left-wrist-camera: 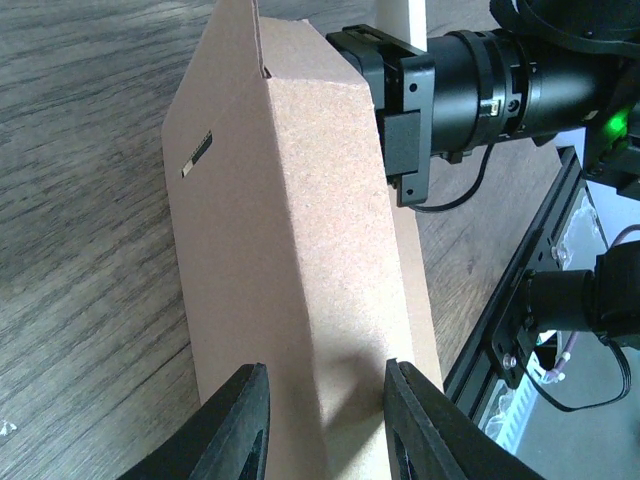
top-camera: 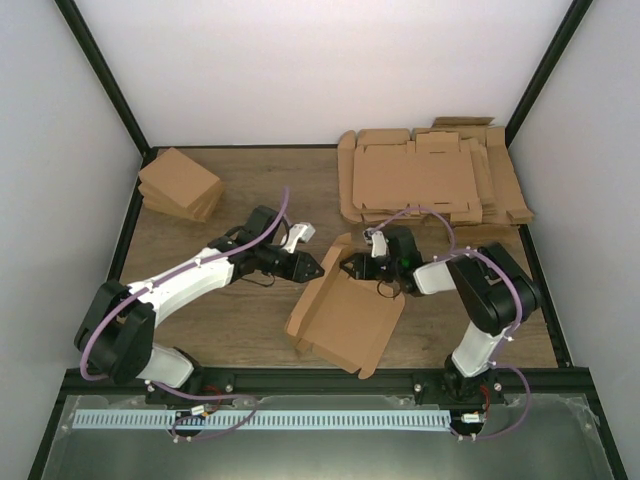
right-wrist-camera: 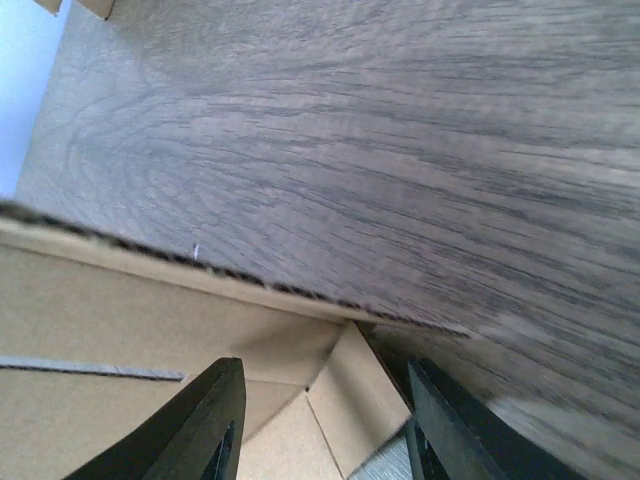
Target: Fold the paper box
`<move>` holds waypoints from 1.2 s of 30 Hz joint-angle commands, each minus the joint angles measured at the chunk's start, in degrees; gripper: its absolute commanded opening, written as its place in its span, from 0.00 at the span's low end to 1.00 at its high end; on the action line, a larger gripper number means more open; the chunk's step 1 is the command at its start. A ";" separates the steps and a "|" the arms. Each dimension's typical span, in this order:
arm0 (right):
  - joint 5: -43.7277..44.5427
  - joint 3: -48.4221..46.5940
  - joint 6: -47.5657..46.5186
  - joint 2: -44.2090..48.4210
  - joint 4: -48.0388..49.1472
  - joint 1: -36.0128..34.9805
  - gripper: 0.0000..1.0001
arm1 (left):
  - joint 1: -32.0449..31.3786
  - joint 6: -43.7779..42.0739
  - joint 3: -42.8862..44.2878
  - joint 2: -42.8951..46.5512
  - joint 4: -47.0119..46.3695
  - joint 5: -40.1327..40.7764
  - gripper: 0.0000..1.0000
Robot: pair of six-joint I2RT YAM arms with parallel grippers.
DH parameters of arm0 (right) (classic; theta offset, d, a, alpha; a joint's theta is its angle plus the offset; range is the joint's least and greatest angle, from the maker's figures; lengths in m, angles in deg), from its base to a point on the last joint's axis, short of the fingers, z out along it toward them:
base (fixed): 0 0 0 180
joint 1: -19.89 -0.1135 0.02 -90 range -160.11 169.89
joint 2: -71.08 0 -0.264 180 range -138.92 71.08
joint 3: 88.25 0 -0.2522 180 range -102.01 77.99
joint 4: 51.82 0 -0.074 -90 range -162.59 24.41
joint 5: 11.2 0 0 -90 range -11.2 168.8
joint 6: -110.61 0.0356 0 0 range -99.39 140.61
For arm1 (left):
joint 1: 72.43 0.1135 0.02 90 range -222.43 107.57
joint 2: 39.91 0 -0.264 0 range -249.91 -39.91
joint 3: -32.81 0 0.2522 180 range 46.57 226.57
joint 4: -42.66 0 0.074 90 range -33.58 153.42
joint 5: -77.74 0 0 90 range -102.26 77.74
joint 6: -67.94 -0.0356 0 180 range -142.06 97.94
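A: As seen from above, found the paper box (top-camera: 345, 318) near the middle of the surface (top-camera: 250, 332), toward the near edge. Lay partly folded, with the base flat and the left wall raised.

B: And relative to the left gripper (left-wrist-camera: 327, 425)?

A: Sat directly under it. Showed both fingers (left-wrist-camera: 235, 425) spread apart, one on either side of the raised wall's ridge, with brown cardboard filling the gap. Could not tell whether touching the cardboard or just clear of it.

B: Clamped on it, then?

A: Looked open rather than pinched.

B: And the right gripper (right-wrist-camera: 325, 430)?

A: Met the far end of that same wall, opposite the left gripper and facing it. Hung with its fingers parted just above an inside corner of the paper box, over a small flap beside the wall. Held nothing.

B: Anything else?

A: Noted a pile of small brown boxes (top-camera: 180, 185) at the far left of the surface. Also noted a thick stack of flat tabbed sheets (top-camera: 430, 180) at the far right. Saw only the small boxes well apart from the paper box.
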 commanded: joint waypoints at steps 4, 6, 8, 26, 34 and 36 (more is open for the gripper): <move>-6.36 -2.16 -1.38 -2.99 2.15 0.35 0.44 | -0.81 -0.96 0.15 -0.77 2.31 2.72 0.34; -8.42 -1.86 -1.65 -2.69 2.88 0.32 0.41 | -0.86 -0.90 0.13 -0.82 2.31 2.78 0.34; -9.70 -1.27 -1.86 -1.94 3.48 0.36 0.38 | -0.94 -0.89 0.23 -0.80 2.23 2.86 0.34; -12.34 2.79 -5.08 1.27 1.69 0.28 0.26 | -1.46 -0.61 0.82 -1.07 2.49 3.30 0.34; -11.97 3.40 -4.88 -0.94 3.06 0.27 0.26 | -2.69 -0.70 2.15 -2.07 3.55 3.83 0.34; -11.34 3.63 -4.77 -1.50 3.72 0.28 0.26 | -3.39 -0.70 2.65 -2.30 4.15 4.46 0.34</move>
